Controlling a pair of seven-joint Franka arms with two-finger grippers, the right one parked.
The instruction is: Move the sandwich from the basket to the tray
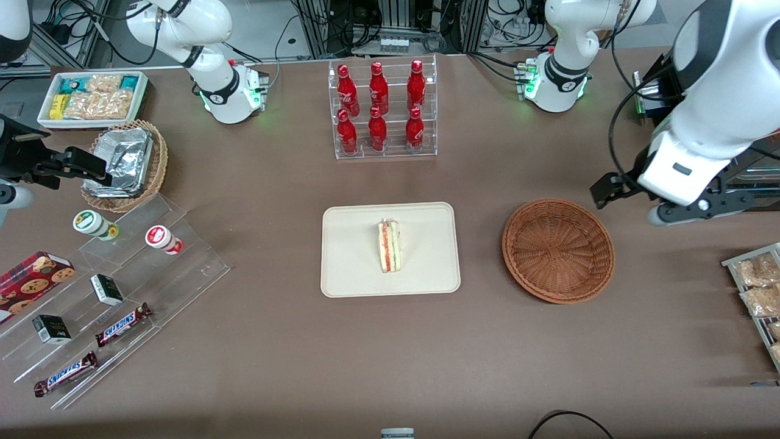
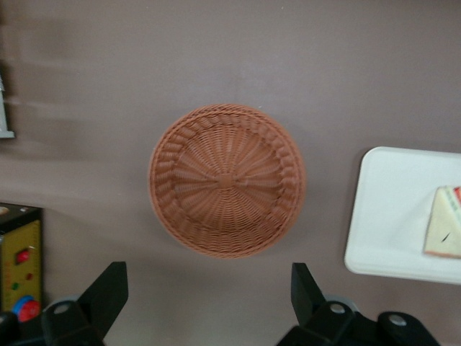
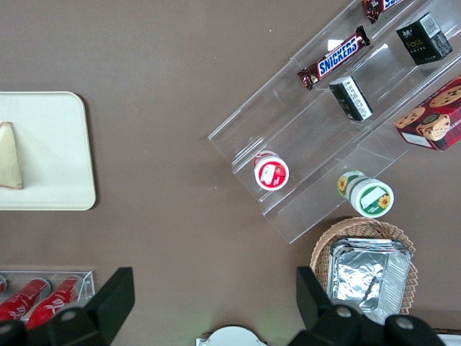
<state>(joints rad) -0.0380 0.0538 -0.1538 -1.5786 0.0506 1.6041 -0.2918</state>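
Observation:
The sandwich point(image 1: 390, 246) lies on the cream tray point(image 1: 353, 268) in the middle of the table, its red, orange and green cut edge showing. The round reddish-brown basket point(image 1: 558, 250) sits beside the tray toward the working arm's end, with nothing in it. My gripper point(image 1: 609, 188) hangs above the table just past the basket's rim, farther from the front camera, apart from basket and sandwich. In the left wrist view the gripper point(image 2: 209, 295) is open with only bare table between its fingers; the basket point(image 2: 227, 180), tray point(image 2: 392, 216) and sandwich point(image 2: 445, 232) all show.
A clear rack of red bottles point(image 1: 382, 110) stands farther from the front camera than the tray. Toward the parked arm's end are a tan basket of foil trays point(image 1: 125, 164), a white snack box point(image 1: 91, 97) and an acrylic stepped display point(image 1: 122, 292). A rack of snack packets point(image 1: 758, 286) sits at the working arm's end.

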